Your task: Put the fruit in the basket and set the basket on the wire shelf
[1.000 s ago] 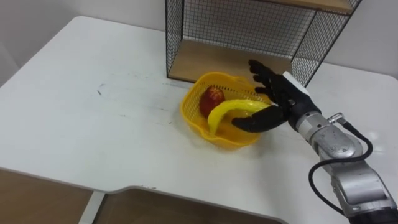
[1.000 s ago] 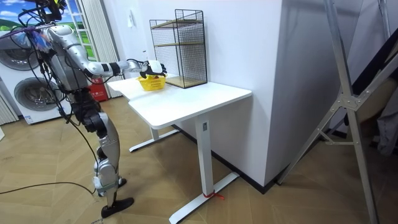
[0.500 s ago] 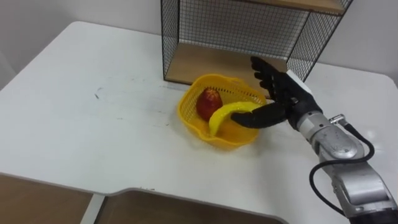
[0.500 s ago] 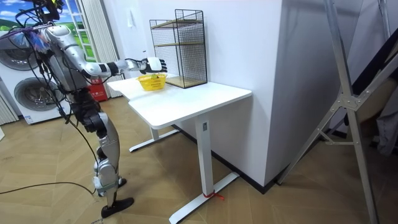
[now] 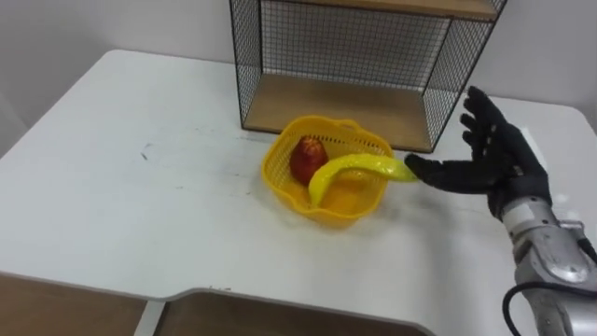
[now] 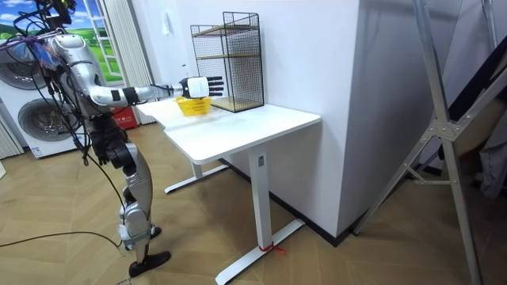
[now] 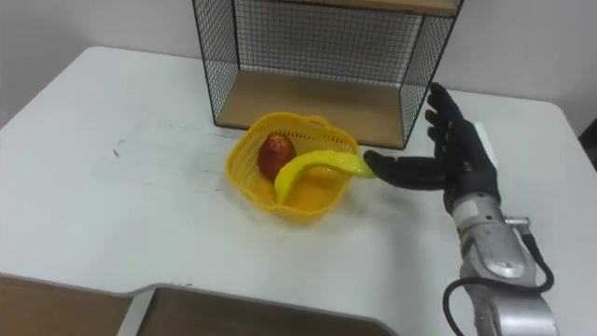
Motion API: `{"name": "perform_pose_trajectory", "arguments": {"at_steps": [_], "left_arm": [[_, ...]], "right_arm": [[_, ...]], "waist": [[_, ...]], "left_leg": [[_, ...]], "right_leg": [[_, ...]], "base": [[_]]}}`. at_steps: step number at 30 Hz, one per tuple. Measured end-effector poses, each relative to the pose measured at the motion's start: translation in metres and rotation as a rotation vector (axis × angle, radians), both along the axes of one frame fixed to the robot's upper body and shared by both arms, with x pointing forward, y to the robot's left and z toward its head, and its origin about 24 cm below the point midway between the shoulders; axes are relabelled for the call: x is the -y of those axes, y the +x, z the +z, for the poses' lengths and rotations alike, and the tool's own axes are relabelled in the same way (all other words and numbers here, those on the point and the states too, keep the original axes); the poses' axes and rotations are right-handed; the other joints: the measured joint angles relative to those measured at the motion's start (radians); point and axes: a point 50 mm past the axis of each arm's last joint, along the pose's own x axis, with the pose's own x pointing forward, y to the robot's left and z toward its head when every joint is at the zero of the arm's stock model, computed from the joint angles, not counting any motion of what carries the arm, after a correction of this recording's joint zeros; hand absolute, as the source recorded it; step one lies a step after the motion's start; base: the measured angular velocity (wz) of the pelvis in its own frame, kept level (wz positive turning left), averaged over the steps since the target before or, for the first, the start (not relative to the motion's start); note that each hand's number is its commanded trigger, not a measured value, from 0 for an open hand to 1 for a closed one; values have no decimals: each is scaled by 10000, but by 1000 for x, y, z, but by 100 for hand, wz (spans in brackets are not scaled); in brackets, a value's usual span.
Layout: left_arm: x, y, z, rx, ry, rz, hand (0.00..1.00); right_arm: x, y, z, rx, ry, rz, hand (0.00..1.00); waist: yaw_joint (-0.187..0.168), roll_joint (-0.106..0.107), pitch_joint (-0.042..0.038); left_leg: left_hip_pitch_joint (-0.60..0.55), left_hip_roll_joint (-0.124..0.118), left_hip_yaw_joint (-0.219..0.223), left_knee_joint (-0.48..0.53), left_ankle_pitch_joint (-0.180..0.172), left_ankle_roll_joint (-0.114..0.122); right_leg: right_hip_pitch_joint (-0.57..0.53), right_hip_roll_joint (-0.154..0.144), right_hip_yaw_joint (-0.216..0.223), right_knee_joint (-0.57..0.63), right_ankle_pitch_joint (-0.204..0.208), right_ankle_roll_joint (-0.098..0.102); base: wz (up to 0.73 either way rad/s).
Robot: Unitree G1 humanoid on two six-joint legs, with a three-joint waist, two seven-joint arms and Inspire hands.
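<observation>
A yellow plastic basket [image 5: 368,194] [image 7: 252,191] [image 6: 192,104] stands on the white table just in front of the wire shelf [image 5: 359,56] [image 7: 322,51] [image 6: 230,59]. In it lie a red apple [image 5: 307,159] [image 7: 274,154] and a yellow banana [image 5: 350,171] [image 7: 312,168] whose tip hangs over the right rim. My right hand [image 5: 494,157] [image 7: 452,154] hovers open to the right of the basket, fingers spread, thumb pointing at the banana's tip without touching it.
The shelf has a wooden floor board [image 5: 340,107] level with the table and a second board higher up. White table [image 5: 140,196] reaches far to the left and to the front edge. In the room view I stand at the table's front edge, with washing machines [image 6: 32,103] behind.
My right hand has let go of the banana and drawn back to the right, out of the basket. The banana now rests in the basket. The camera shifted slightly.
</observation>
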Motion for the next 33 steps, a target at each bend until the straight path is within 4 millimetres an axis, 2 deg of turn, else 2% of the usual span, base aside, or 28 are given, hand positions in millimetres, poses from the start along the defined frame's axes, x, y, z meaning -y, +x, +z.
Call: {"name": "perform_pose_trajectory", "arguments": {"at_steps": [3, 7, 9, 13, 14, 15, 17, 18, 20, 21, 23, 25, 29, 33], "left_arm": [[-23, 17, 16, 1205, 1744, 2200, 0], [-42, 41, 40, 2738, 3080, 4028, 0], [-51, 61, 59, 3805, 3821, 4749, 0], [-60, 84, 92, 5246, 4959, 5397, 0], [-61, 94, 106, 5775, 5358, 5451, 0], [-62, 98, 113, 6078, 5577, 5391, 0], [-63, 114, 144, 7287, 6603, 5119, 0], [-63, 117, 151, 7499, 6910, 4986, 0], [-60, 128, 182, 8397, 8378, 4293, 0], [-59, 130, 190, 8651, 8730, 4137, 0], [-53, 135, 221, 9783, 9957, 3742, 0], [-48, 139, 239, 10564, 10653, 3457, 0], [-38, 144, 257, 11311, 11725, 2630, 0], [-23, 156, 256, 12013, 10964, 1661, 0]], "right_arm": [[13, -11, -5, -73, 469, -1171, 0], [22, -24, -7, -160, 406, -2200, 0], [26, -35, -14, -372, 346, -2742, 0], [28, -50, -26, -789, 485, -3350, 0], [28, -52, -28, -875, 495, -3408, 0], [29, -54, -29, -928, 464, -3449, 0], [32, -59, -30, -1007, 369, -3588, 0], [33, -60, -29, -982, 380, -3675, 0], [37, -63, -29, -868, 137, -4044, 0], [37, -64, -28, -831, 28, -4067, 0], [36, -64, -20, -437, -137, -4029, 0], [35, -63, -17, -149, -114, -3999, 0], [34, -63, -11, 429, -83, -3967, 0], [26, -62, -15, 545, 708, -3801, 0]], "waist": [[-42, 94, -20], [-59, 143, -36], [-4, 143, -64], [16, 178, -88], [18, 176, -90], [34, 176, -91], [72, 174, -94], [100, 180, -95], [104, 170, -88], [104, 171, -87], [125, 207, -47], [111, 238, -25], [18, 361, 19], [-55, 372, 31]], "left_leg": [[111, -11, 57, -126, 62, -1], [128, -9, 122, -272, 109, -16], [118, -5, 93, -303, 114, -17], [188, 3, 137, -413, 115, -16], [183, -1, 138, -420, 115, -15], [179, 1, 138, -427, 115, -15], [209, -3, 161, -484, 118, -14], [212, -2, 177, -476, 118, -13], [254, -3, 155, -414, 117, -12], [275, -4, 153, -413, 117, -11], [289, -6, 151, -423, 115, -9], [285, -1, 155, -427, 114, -11], [213, 1, 144, -406, 111, -14], [152, -2, 121, -362, 112, -17]], "right_leg": [[16, -11, 63, 2, 0, 0], [-80, -6, 130, -1, -1, -1], [-114, 1, 134, 6, -1, -1], [-140, 14, 213, 24, -1, -1], [-166, 12, 211, 29, -1, -1], [-175, 13, 211, 30, -1, -1], [-193, 12, 277, 33, -1, -1], [-190, 20, 335, 30, -1, -1], [-134, 24, 320, 11, 0, 0], [-130, 22, 315, 10, 0, 0], [-149, 20, 321, 14, 0, 0], [-155, 23, 327, 13, 0, 0], [-145, 23, 277, 15, -1, 0], [-155, 26, 205, 20, -1, -1]], "base": [[-6], [-8], [-2], [-5], [0], [-3], [-4], [-5], [0], [0], [0], [0], [2], [5]]}}
